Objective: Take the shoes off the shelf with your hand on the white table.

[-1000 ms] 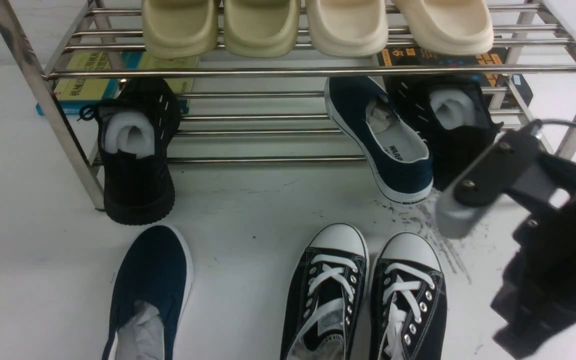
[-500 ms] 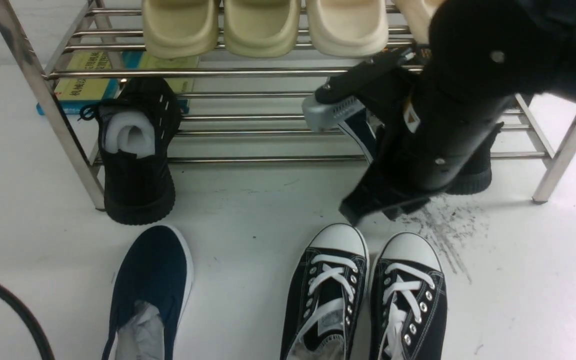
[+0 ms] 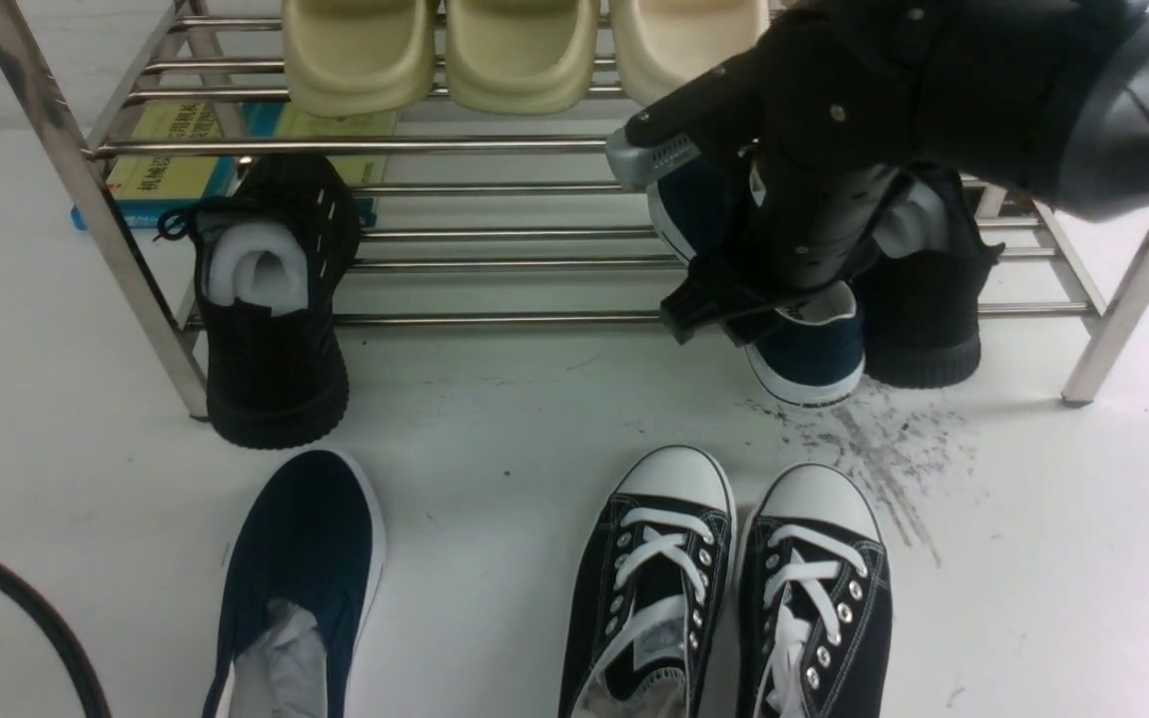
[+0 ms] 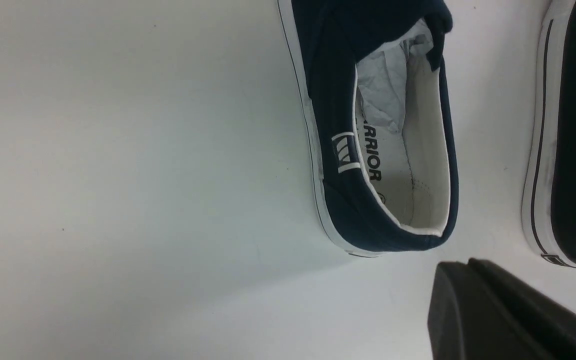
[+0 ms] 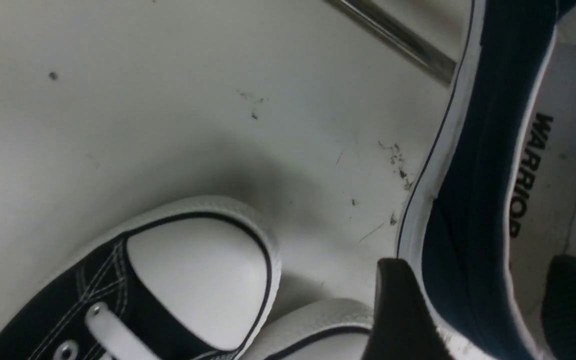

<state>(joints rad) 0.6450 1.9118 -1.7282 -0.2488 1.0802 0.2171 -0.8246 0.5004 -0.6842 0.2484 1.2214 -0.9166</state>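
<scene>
On the shelf [image 3: 495,319], the navy slip-on [image 3: 806,354] looks light, its canvas soft; I'd pinch its side wall near the heel, between my right gripper's [image 5: 478,270] wide-spread fingers

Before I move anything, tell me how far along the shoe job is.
Done: one navy slip-on already lies on the white table, off the shelf. In hand: nothing gripped yet; the right pincer is open, its fingers on either side of the other slip-on's wall. Left: closing on that shoe, then lifting it off the rack.
</scene>
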